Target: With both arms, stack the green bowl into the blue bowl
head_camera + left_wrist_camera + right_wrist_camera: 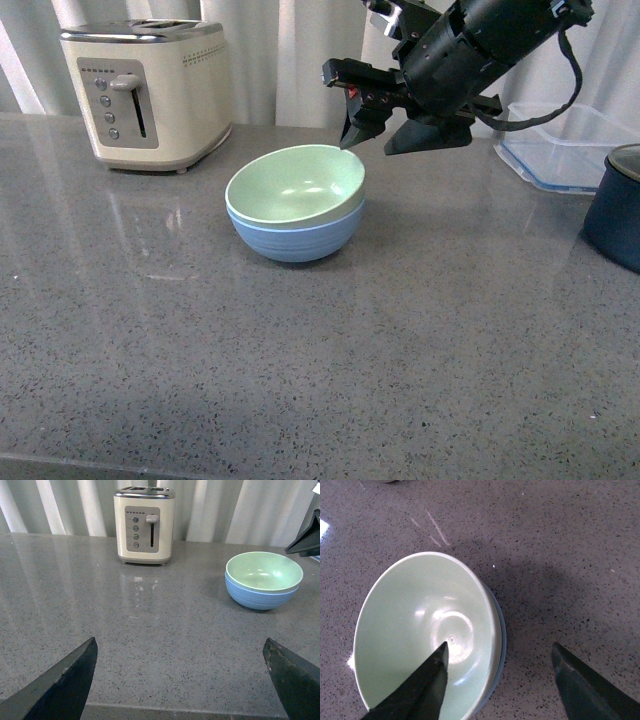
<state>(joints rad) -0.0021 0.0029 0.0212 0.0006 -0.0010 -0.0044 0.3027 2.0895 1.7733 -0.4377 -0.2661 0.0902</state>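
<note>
The right gripper (378,140) is open and holds nothing; it hangs in the air just above the far right rim of the green bowl (296,186), with one finger over the bowl and one past its edge. The green bowl sits inside the blue bowl (296,240) on the gray counter (320,360), near a cream toaster (150,92). The left gripper (180,680) is open too, held back at the counter's front edge, well apart from the bowls.

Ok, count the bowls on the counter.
2. The green bowl sits nested inside the blue bowl, right of the toaster. The dark pot at the right edge isn't counted.
</note>
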